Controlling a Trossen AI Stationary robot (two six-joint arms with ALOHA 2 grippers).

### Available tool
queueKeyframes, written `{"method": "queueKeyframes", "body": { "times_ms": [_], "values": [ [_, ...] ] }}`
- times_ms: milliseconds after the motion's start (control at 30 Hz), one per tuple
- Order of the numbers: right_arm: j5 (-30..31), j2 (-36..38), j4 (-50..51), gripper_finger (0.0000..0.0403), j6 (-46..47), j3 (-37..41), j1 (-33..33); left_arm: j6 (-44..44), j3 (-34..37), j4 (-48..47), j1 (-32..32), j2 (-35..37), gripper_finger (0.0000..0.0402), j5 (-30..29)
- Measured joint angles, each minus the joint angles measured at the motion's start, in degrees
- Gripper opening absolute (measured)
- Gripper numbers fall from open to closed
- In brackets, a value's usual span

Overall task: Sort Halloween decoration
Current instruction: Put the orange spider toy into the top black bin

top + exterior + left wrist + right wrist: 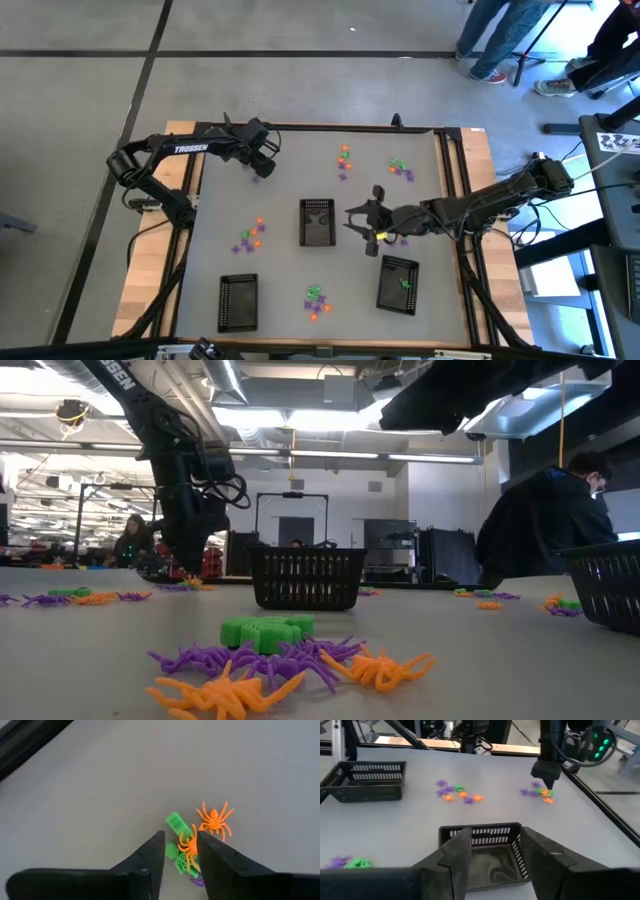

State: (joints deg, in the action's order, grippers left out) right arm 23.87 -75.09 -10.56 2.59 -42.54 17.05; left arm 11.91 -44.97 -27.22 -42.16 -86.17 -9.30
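Sorting under way, pick step in hand. Nearest the low camera: logging a loose near heap (285, 660) of Halloween decoration, purple and orange spiders with thin, curling, rubbery-looking legs, tangling round a blocky green piece (265, 630) and lying on the smooth pale table (280, 260). Beyond that: noting the middle tray (305, 578), rigid black mesh with slotted walls, sitting upright and apparently holding nothing. Hanging just beside it, the right gripper (365, 225), jaws standing apart, nothing made out between them. Farther off, toward the table's far left: the left gripper (180, 840) hovering low over a small far cluster (258, 172), jaws standing narrowly apart and straddling an orange spider (189, 851); pinching it or not, impossible to tell. Lying just beside: a second orange spider (215, 818), and a flat green trinket (176, 824) touching the straddled one. Judging the next move: closing on the one spider alone, lifting straight up, and watching for flexible legs snagging the neighbours. Then carrying it to a tray. Not settling yet on the tray for orange; seeing only the near-right tray (390, 295) holding something, a green bit (405, 283).
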Motion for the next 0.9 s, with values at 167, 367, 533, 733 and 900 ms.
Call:
{"method": "queueKeyframes", "body": {
  "times_ms": [167, 367, 533, 733, 900],
  "values": [
    [2.6, 0.0, 0.0, 0.0167, 0.9, 0.0, 2.2, 0.2, 0.0, -0.4, 0.2, 0.0, 0.0092, 0.0],
    [2.6, 0.0, -0.1, 0.0167, 1.5, 0.0, 2.5, 1.1, 0.0, -2.5, 0.2, 0.0, 0.0092, 1.5],
    [3.5, 0.0, -0.2, 0.0167, 1.5, 0.0, 2.4, 1.1, 0.0, -3.0, 0.2, 0.0, 0.0092, 1.5],
    [4.6, 0.0, -0.4, 0.0167, 0.9, 0.0, 2.4, -0.1, 0.0, -1.8, 0.2, 0.0, 0.0092, 1.3],
    [4.6, 0.0, -0.5, 0.0167, 0.4, 0.0, 2.4, -0.1, 0.0, -1.6, 0.2, 0.0, 0.0092, 1.7]
  ]
}}
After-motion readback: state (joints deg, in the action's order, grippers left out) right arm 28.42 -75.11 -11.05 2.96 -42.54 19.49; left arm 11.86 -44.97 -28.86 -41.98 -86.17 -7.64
